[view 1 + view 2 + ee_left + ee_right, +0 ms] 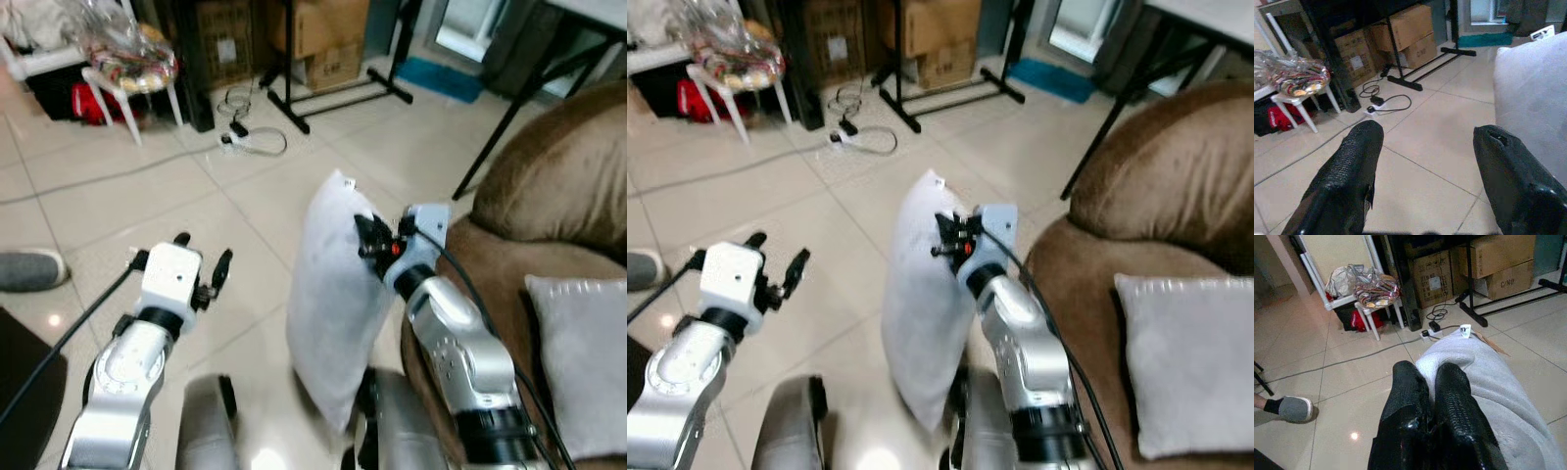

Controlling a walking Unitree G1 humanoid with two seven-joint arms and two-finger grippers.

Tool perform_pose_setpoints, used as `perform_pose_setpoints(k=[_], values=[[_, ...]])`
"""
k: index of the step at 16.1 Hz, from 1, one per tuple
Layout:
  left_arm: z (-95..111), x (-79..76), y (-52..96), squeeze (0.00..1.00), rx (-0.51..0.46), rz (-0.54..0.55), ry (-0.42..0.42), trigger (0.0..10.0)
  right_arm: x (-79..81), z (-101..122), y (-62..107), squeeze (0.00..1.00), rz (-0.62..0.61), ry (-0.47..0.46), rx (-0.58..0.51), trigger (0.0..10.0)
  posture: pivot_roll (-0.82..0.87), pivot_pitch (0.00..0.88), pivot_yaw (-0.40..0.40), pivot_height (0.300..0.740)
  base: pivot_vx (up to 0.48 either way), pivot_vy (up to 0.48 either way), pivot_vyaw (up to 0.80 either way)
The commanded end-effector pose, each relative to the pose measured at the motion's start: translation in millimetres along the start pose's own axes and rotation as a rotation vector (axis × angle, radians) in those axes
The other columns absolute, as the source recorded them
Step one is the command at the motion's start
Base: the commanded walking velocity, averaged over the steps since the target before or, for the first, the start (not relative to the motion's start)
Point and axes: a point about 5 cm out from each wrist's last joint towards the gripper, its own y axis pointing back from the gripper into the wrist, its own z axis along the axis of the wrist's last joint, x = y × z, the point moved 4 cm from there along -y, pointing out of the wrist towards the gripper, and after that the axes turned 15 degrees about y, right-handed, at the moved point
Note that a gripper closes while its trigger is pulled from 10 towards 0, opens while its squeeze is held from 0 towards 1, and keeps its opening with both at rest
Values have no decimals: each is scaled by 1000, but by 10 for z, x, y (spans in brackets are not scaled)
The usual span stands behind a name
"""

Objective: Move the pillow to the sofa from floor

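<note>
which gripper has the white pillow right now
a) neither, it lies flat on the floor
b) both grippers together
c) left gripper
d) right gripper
d: the right gripper has its two black fingers pinched together on the top edge of the white pillow, which hangs upright beside the brown sofa, while the left gripper is open over bare floor tiles.

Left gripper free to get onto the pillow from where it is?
Probably yes. The left gripper is open, holds nothing, and sits beside the pillow with only bare floor between them. The right gripper is shut on the pillow's upper edge, holding it upright.
</note>
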Motion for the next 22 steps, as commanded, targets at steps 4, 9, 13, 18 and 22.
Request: perform_pose_setpoints(k=[4,9,13,18,22], values=[[28,-1,-7,0,-7,-2,-13,10000,-57,209,21,0,-29,-9,-76,10000,21,0,-64,670,0,0,0],[2,-12,-13,0,2,-6,-18,10000,-61,234,17,0,-41,-7,-84,10000,28,0,-67,710,0,0,0],[-18,-10,1,0,10,-11,-21,10000,-68,215,18,0,-61,-26,-82,10000,30,0,-61,735,0,0,0],[-42,-32,7,0,18,-25,-24,10000,-90,178,42,0,-76,-30,-72,10000,28,0,-55,740,0,0,0],[-51,-69,-22,0,19,-34,-20,10000,-235,-13,62,0,-164,-7,6,10000,32,0,-58,740,0,0,0]])
